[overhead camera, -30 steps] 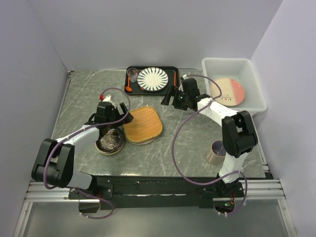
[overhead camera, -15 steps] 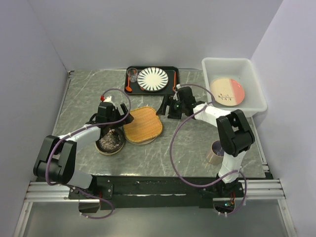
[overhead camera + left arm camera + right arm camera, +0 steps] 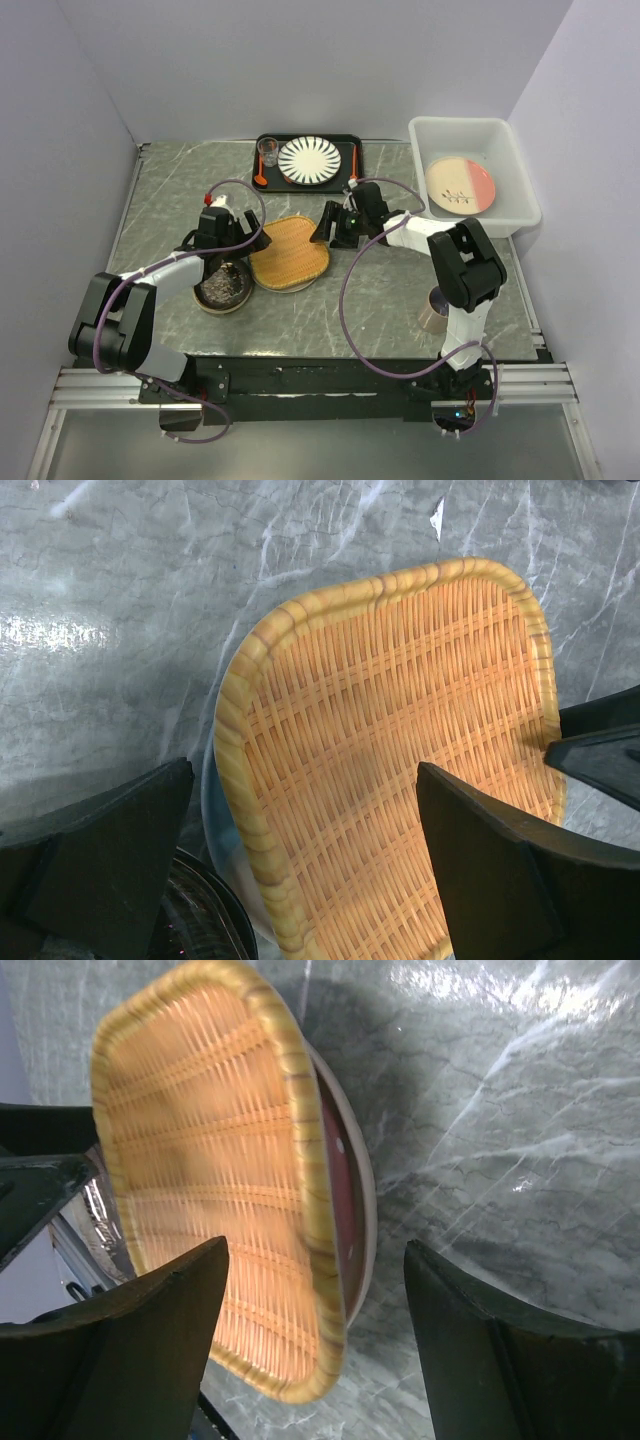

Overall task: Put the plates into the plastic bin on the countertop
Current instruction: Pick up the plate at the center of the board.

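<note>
A tan woven squarish plate [image 3: 290, 252] lies on the countertop [image 3: 380, 290], on top of a dark red plate with white dots [image 3: 345, 1190]. My right gripper [image 3: 328, 228] is open at the woven plate's right edge. In the right wrist view the right gripper [image 3: 316, 1245] has both plate rims between its fingers, touching neither. My left gripper [image 3: 236, 234] is open over the woven plate's left edge [image 3: 240, 780]. The left gripper [image 3: 303, 770] holds nothing. A dark patterned plate [image 3: 223, 285] sits just left of it. The plastic bin [image 3: 512, 150] at back right holds a cream and pink plate with a leaf sprig [image 3: 460, 186].
A black tray [image 3: 345, 152] at the back carries a white plate with dark radial stripes [image 3: 309, 159], a small glass [image 3: 268, 151] and orange cutlery. A brown cup [image 3: 437, 307] lies near the right arm's base. Walls close in on the left, back and right.
My right gripper has swung left from beside the tray to the woven plate's right edge, and its jaws have narrowed a little. The left arm has barely moved.
</note>
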### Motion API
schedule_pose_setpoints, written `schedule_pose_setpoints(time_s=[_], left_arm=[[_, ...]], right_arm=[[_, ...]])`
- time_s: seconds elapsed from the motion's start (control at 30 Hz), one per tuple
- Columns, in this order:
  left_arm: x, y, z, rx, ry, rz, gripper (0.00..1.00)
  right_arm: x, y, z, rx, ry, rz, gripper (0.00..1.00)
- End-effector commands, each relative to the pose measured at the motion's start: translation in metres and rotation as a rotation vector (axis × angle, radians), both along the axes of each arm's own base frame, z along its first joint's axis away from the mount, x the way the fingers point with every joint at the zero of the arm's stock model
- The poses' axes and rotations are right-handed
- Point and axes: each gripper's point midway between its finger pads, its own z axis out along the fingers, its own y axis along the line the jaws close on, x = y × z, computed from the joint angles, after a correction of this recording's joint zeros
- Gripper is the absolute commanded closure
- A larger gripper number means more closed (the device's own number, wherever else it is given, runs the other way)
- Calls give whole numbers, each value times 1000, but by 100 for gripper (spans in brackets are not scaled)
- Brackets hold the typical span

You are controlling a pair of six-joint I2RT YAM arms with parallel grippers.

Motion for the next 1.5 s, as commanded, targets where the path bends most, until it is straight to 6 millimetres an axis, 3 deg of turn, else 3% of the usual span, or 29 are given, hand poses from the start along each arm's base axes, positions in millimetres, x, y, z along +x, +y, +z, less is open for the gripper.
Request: schedule_pose_setpoints(time_s=[0.0, 0.13, 0.4, 0.6, 0.97, 1.47], left_arm=[[10, -5, 13, -30, -44, -7, 1], [10, -6, 13, -34, -46, -12, 1], [11, -7, 13, -34, -47, -17, 1], [12, -7, 15, -34, -51, -18, 1], [11, -3, 29, -34, -101, 0, 1], [12, -7, 19, -37, -75, -19, 1]], right_arm=[[0, 11, 0, 25, -9, 25, 24], [-2, 13, -5, 29, 3, 27, 31], [-3, 15, -5, 47, 13, 33, 81], [-3, 16, 4, 54, -5, 45, 96], [0, 14, 28, 77, -58, 41, 99], [4, -5, 52, 52, -111, 10, 97]])
